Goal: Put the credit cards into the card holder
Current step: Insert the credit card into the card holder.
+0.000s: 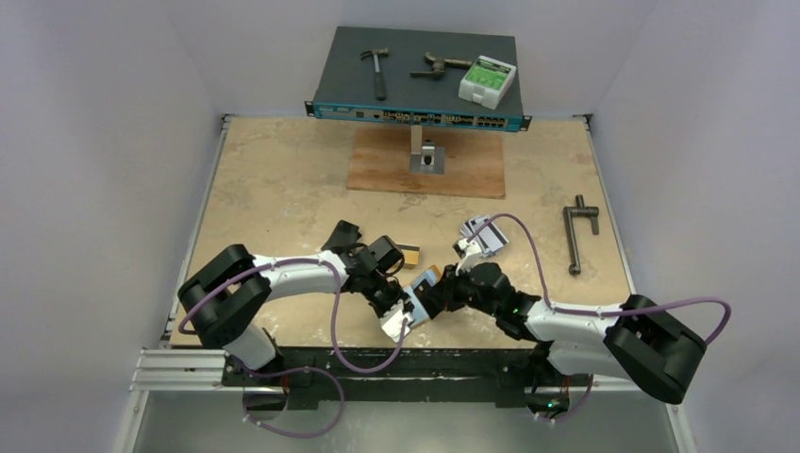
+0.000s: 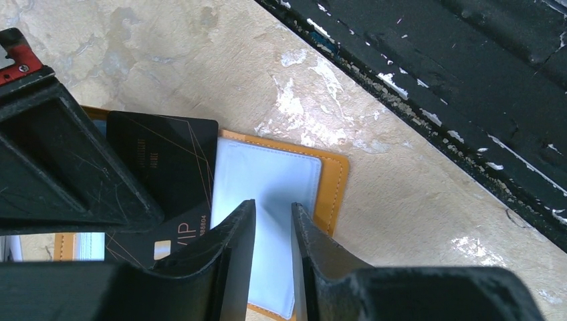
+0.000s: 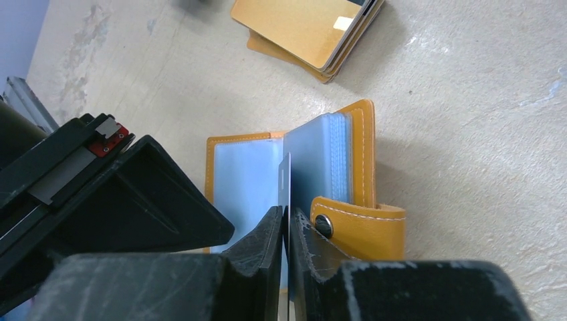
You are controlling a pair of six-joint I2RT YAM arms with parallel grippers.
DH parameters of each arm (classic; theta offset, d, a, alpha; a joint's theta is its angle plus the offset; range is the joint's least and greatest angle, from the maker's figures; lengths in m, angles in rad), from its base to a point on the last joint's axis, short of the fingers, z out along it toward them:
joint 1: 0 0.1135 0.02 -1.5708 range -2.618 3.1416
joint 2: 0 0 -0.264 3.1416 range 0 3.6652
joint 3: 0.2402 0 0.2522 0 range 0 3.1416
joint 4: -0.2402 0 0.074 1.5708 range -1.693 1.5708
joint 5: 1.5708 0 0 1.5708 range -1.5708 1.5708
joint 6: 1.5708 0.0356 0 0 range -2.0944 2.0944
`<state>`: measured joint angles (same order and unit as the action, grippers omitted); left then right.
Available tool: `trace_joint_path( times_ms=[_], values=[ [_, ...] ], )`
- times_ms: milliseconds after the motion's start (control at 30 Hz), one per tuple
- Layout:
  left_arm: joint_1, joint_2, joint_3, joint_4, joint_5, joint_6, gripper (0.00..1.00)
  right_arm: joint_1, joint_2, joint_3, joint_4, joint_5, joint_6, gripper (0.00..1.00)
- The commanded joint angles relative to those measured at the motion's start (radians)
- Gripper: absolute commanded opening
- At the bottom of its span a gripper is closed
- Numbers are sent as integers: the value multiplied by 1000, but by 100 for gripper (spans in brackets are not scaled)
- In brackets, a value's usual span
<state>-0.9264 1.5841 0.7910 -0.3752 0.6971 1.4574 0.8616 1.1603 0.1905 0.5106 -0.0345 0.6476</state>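
The orange card holder (image 3: 364,144) lies open on the table, clear sleeves (image 3: 321,167) fanned up and its snap tab (image 3: 361,231) toward me. My right gripper (image 3: 286,210) is shut on a thin dark credit card (image 3: 285,180), seen edge-on and standing among the sleeves. In the left wrist view that black card (image 2: 164,157) shows gold lines and "VIP" beside a pale sleeve (image 2: 267,180). My left gripper (image 2: 274,206) grips that sleeve, jaws partly closed with the page between them. From above, both grippers (image 1: 396,321) (image 1: 426,288) meet near the table's front. A stack of yellow-orange cards (image 3: 307,30) lies beyond.
A black folded case (image 1: 341,234) lies behind the left arm. Farther back are a wooden board (image 1: 425,162) and a network switch (image 1: 415,85) carrying tools. A black clamp tool (image 1: 577,238) lies at the right. The table's black front rail (image 2: 468,87) runs close by.
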Motion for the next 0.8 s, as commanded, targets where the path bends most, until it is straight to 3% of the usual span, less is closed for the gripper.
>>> trace_joint_path(
  times_ms=[0,33,433,767],
  values=[
    [-7,-9,2,1,18,13,25,-4,-9,36,-8,33,-12,4],
    [-7,-13,-3,-2,20,15,25,-4,-12,35,-4,42,-12,0],
    [-8,-38,-42,-26,33,33,24,-4,28,-77,320,153,108,0],
    [-14,-34,-42,-35,38,41,25,-4,236,-88,525,105,132,0]
  ],
)
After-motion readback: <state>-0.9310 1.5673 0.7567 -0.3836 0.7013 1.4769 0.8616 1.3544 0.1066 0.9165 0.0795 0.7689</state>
